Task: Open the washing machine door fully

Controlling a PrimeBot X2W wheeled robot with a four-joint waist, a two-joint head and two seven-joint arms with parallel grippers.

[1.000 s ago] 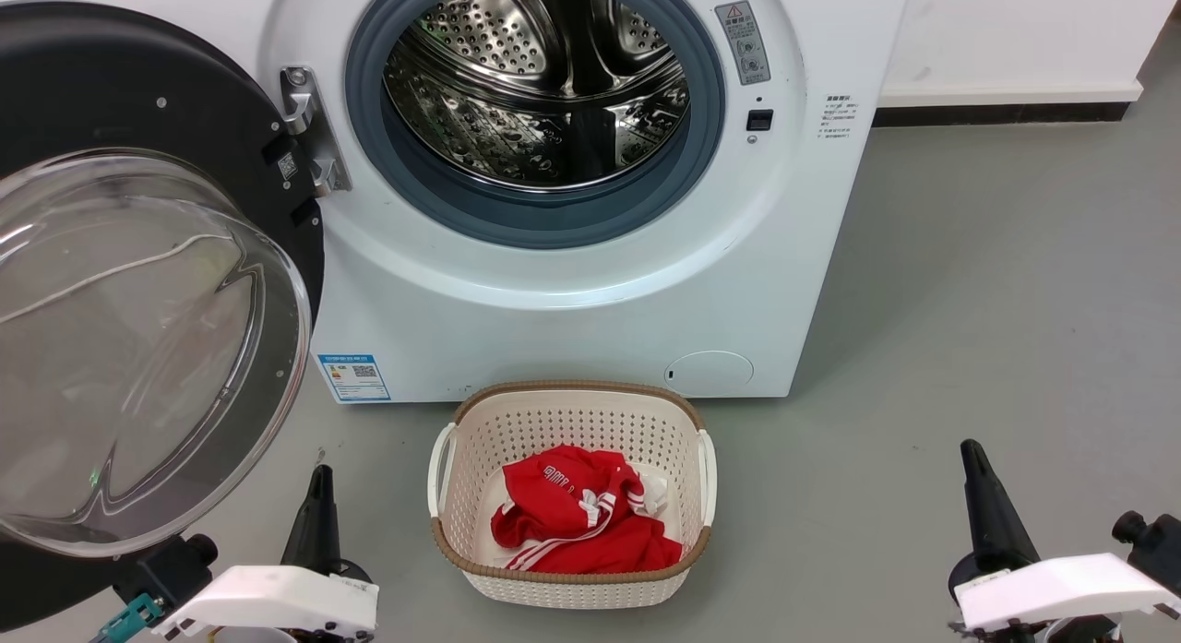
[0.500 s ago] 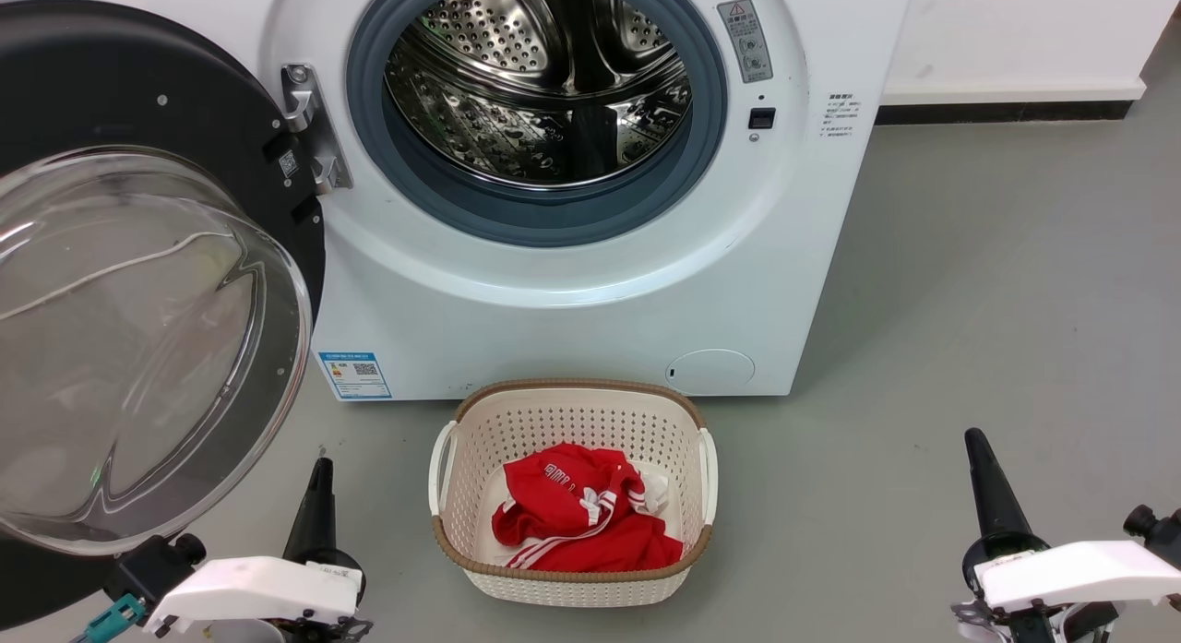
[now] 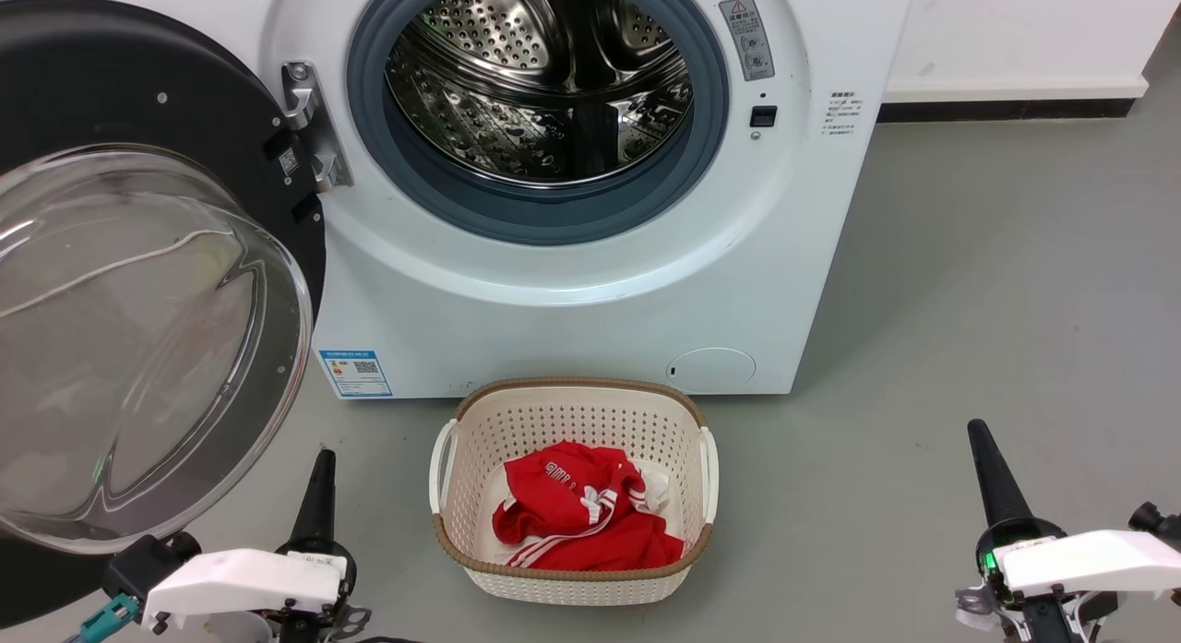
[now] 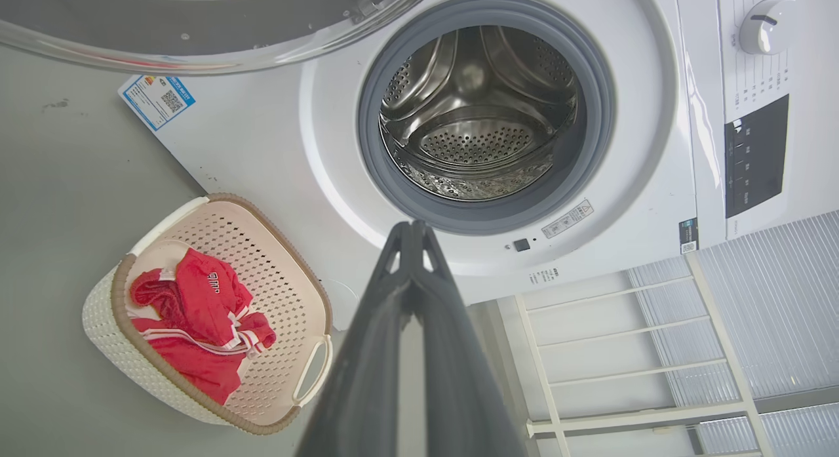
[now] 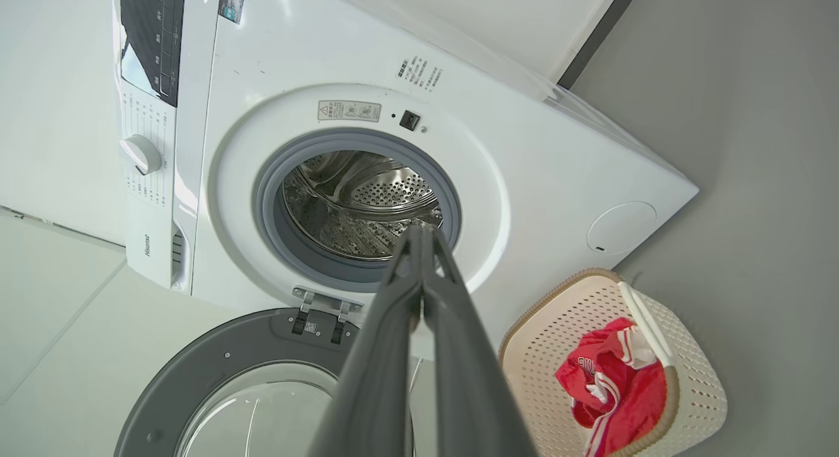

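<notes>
The white washing machine (image 3: 572, 320) fills the upper head view, its steel drum (image 3: 544, 80) exposed inside the grey-blue gasket. The washing machine door (image 3: 138, 283), a black disc with a bulging clear glass bowl, stands swung wide to the left on its hinge (image 3: 309, 126). My left gripper (image 3: 322, 468) is shut and empty, held above the floor just right of the door's lower edge, not touching it. My right gripper (image 3: 980, 440) is shut and empty at the lower right, far from the machine. Both wrist views look at the drum (image 4: 475, 116) (image 5: 364, 201) past shut fingertips.
A cream plastic basket (image 3: 572, 412) holding red clothing (image 3: 577, 523) sits on the grey floor right before the machine, between my arms. A white rack (image 4: 623, 352) stands beside the machine in the left wrist view. Bare floor (image 3: 996, 283) extends to the right.
Both arms have stayed nearly in place. The head camera has shifted a little. The door and basket stay where they were.
</notes>
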